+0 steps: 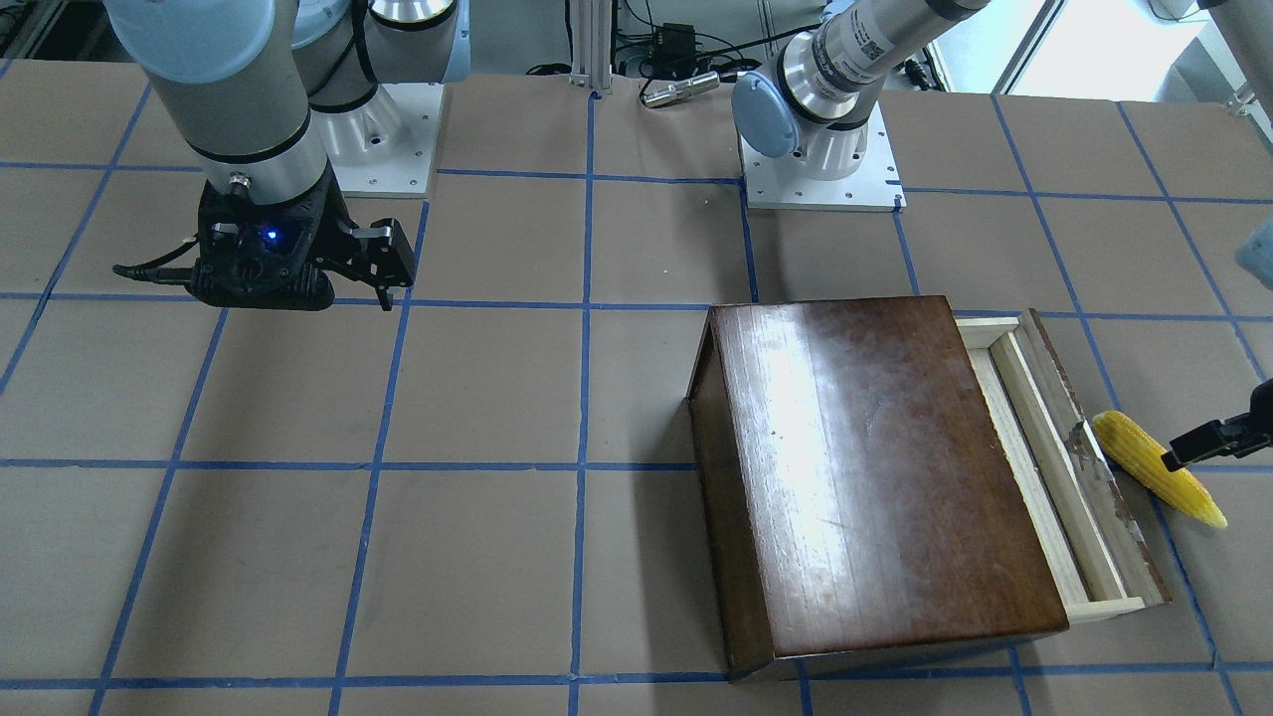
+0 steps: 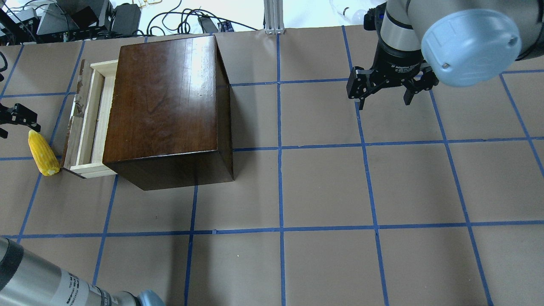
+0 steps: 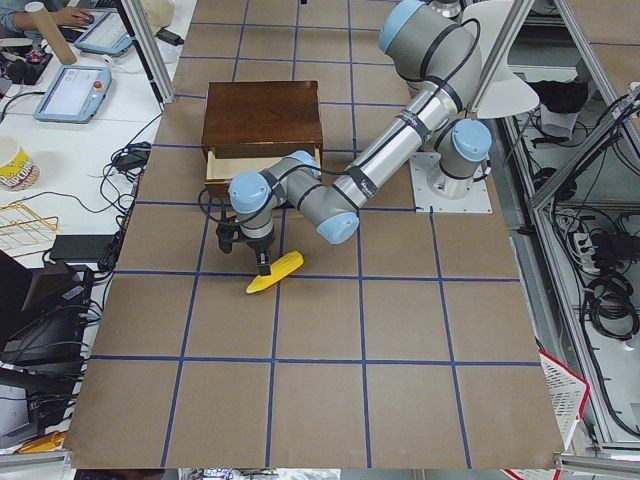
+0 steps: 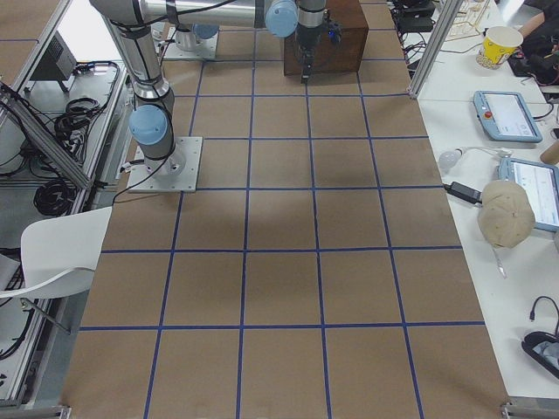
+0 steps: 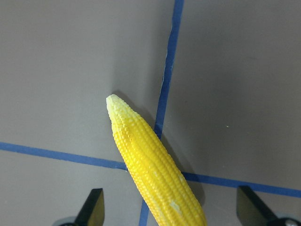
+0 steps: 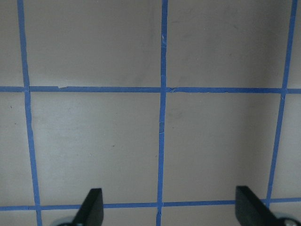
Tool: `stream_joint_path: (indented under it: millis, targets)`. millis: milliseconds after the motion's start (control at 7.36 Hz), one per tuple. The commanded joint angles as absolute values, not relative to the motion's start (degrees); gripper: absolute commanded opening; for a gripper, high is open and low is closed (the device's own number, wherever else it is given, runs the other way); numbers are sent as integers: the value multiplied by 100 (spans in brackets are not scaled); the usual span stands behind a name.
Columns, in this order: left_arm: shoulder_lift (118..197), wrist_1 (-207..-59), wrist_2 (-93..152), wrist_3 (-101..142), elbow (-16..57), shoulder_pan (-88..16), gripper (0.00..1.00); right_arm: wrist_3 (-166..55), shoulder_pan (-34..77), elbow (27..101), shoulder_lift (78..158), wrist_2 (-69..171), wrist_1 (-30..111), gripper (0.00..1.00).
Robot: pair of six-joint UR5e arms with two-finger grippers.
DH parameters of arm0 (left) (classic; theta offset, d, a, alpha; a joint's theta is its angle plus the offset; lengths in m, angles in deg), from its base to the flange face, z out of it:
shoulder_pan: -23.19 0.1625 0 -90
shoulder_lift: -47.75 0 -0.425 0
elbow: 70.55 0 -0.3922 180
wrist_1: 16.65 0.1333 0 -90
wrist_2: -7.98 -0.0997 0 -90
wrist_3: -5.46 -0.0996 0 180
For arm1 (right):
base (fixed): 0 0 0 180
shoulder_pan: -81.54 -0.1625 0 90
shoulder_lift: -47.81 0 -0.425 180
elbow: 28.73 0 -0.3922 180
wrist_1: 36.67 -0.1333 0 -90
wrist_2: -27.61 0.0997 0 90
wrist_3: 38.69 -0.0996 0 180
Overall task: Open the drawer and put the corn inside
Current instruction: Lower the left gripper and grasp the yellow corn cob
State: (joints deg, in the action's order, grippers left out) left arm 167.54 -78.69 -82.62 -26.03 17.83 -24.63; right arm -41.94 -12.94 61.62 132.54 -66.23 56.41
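Overhead exterior view. Ana: where did the corn (image 2: 42, 154) lie?
Ben: On the papered table (image 2: 323, 187), at 9 o'clock from the dark box (image 2: 165, 102), outside the drawer (image 2: 87, 123). Blunt end just beside the drawer's front corner, tip toward 11 o'clock.
Ana: Drawer?
Ben: Stood partway out on the box's 9 o'clock side, pale wood showing behind the scuffed front.
Ana: Left gripper (image 5: 171, 209)?
Ben: Over the corn. Wrist camera showed its fingers (image 5: 94, 207) spread wide, one either side of the cob, with a gap on both sides. Nothing grasped.
Ana: Right gripper (image 2: 384, 95)?
Ben: At 3 o'clock from the box, well apart, above bare paper. Fingers likewise released, holding nothing.
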Motion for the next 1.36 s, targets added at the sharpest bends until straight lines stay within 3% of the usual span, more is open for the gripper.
stream_joint_path:
  millis: [0,679,815,1087,1223]
  targets:
    - [16851,-7756,-8272,-2618,1962,-2374,100,-4194,-1294,6162,13254,-6626,5641,100]
    - [17211,-7424,-8254,-2750,1945,-2374,100,-4194,-1294,6162,13254,-6617,5650,100]
    - [17273,-7413,-8263,-2758,1954,-2374,94,-4194,-1294,6162,13254,-6617,5641,100]
    - [17291,-7413,-8237,-2758,1945,-2374,67,-4194,-1294,6162,13254,-6617,5641,100]
    - [17291,-7422,-8254,-2758,1945,-2383,26,-4194,-1294,6162,13254,-6617,5641,100]
